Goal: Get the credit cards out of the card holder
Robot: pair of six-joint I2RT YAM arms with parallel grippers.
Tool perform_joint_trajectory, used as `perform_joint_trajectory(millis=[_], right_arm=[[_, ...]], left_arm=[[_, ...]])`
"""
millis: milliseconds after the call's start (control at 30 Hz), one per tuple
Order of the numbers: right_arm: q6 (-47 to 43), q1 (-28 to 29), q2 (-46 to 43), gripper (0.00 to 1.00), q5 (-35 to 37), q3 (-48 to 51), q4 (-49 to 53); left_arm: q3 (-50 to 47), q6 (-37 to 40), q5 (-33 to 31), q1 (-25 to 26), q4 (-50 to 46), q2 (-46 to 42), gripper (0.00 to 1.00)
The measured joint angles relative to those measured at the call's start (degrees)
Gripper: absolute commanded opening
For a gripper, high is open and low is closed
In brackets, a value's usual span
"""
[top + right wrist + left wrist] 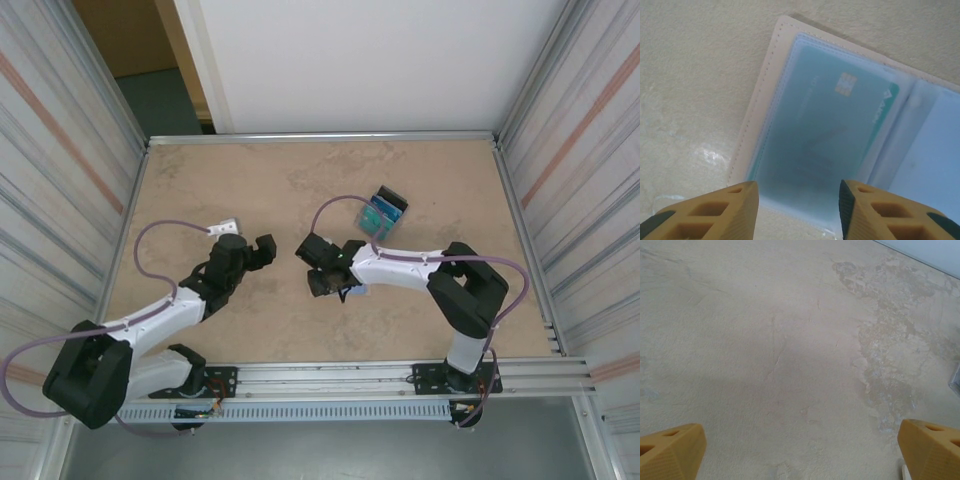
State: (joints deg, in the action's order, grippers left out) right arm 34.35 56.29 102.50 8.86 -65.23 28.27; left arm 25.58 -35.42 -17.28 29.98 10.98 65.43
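Now your right claw [798, 197] sits open over the open card holder [759, 102], teal card [840, 130] pointing longways away; left claw [800, 442] open too.

Overhead view spans the table [300, 180]; both wrist views face it closely.

My fingers [725, 212], at 6 o'clock: matt, finely ridged orange plastic; card holder [759, 105]: tan stitched rim; sleeve [799, 47]: frosted plastic; credit card [840, 120]: smooth teal plastic; table [690, 65]: matt, grainy.
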Motion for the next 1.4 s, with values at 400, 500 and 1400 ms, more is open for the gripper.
perform_joint_trajectory(millis=[400,500,1400], right_arm=[[0.0,0.0,2.7,0.5,-1.4,-1.3,-0.4],[0.0,0.0,3.1,0.49,-1.7,-1.3,-0.5],[1.1,-3.2,1.3,0.35,-7.4,2.5,-5.4]], left_arm=[[0.1,0.0,1.2,0.0,0.0,1.7,0.99],[0.3,0.0,1.3,0.0,0.0,2.0,0.99],[0.7,0.0,2.3,0.0,-0.3,2.1,0.99]])
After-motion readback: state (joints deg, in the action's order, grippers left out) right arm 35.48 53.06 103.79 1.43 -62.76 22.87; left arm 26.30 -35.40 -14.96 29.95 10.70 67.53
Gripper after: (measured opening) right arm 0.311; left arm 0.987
